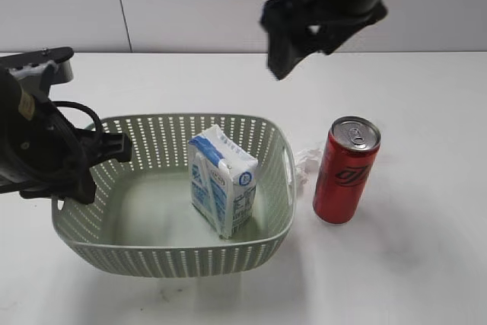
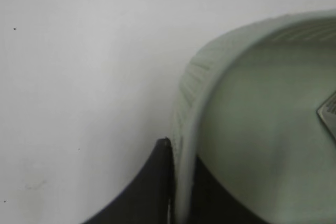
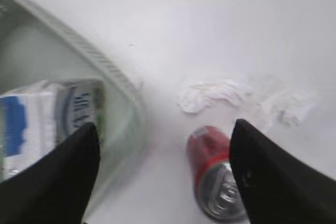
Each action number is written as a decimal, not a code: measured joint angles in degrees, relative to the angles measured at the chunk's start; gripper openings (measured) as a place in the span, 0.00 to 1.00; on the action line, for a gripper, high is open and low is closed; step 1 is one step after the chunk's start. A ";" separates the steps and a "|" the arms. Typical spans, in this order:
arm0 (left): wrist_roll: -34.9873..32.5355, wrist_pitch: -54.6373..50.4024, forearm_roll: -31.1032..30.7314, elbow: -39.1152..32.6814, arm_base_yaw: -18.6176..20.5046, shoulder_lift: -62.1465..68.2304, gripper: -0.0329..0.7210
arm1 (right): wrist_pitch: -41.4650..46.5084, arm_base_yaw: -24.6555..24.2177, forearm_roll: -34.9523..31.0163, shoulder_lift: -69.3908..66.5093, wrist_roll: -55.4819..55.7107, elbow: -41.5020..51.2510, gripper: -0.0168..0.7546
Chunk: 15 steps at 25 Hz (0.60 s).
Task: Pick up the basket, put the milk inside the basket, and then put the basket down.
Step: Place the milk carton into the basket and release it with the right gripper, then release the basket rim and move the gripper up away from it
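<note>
The pale green basket [image 1: 156, 245] is held just above the left of the white table. The white-and-blue milk carton [image 1: 222, 180] stands upright inside it, toward its right side. My left gripper [image 1: 76, 176] is shut on the basket's left rim; in the left wrist view its black fingers [image 2: 181, 182] pinch the basket wall [image 2: 202, 77] from both sides. My right gripper [image 1: 293, 32] hangs open and empty high above the table. In the right wrist view its fingers [image 3: 163, 145] frame the basket's right rim [image 3: 100, 64] and the soda can far below.
A tall red soda can [image 1: 347, 170] stands right of the basket; it also shows in the right wrist view [image 3: 215, 169]. A crumpled white tissue [image 1: 307, 161] lies between can and basket; the right wrist view [image 3: 210, 95] shows it too. A wall runs behind the table.
</note>
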<state>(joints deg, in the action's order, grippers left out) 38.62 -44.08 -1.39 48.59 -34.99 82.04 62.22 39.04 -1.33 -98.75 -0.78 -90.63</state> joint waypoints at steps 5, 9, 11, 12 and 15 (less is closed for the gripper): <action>0.00 0.00 0.00 0.00 0.00 0.00 0.04 | 4.57 -13.41 0.11 2.26 -1.29 0.00 0.80; 0.00 -0.17 0.00 0.00 0.00 0.00 0.04 | 5.68 -24.47 0.11 4.48 -3.42 0.44 0.79; 0.00 -0.29 0.05 0.00 0.00 0.00 0.04 | 5.74 -29.40 -0.07 5.98 -4.69 1.76 0.79; 0.00 -0.35 0.05 0.00 0.00 0.00 0.04 | 5.74 -31.98 -0.41 6.67 -5.35 2.67 0.79; 0.00 -0.58 0.48 0.00 0.00 0.00 0.04 | 5.76 -38.31 -2.61 9.97 -6.61 7.28 0.79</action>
<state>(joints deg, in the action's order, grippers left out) 38.62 -44.66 -0.91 48.59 -34.99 82.04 67.98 0.73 -3.94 -88.78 -7.39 -83.35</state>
